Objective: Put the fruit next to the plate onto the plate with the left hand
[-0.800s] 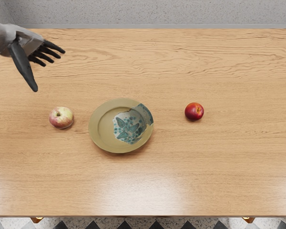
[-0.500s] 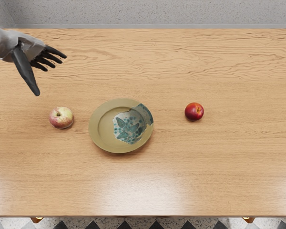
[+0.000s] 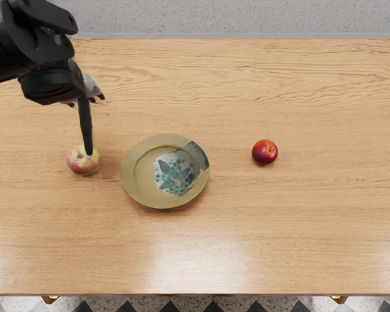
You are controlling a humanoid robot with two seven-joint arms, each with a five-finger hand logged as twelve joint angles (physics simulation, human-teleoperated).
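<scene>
The left hand (image 3: 86,97) has swung in over the apple (image 3: 82,162) left of the plate (image 3: 138,175) (fingers spread, holding nothing).

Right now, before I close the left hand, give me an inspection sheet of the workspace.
Surface: wooden table, with glare near the front edge.
Job's things: yellow-red apple just left of the plate and apart from it. The plate is olive with a teal pattern and has no fruit on it.
Clutter: red apple right of the plate, farther off.
Hands: left hand open above the yellow-red apple, with one finger pointing down at it. Contact cannot be told. Right hand not in view.
Cables: nothing seen.
Surroundings: grey speckled strip beyond the far edge, checkered floor below the near edge.
</scene>
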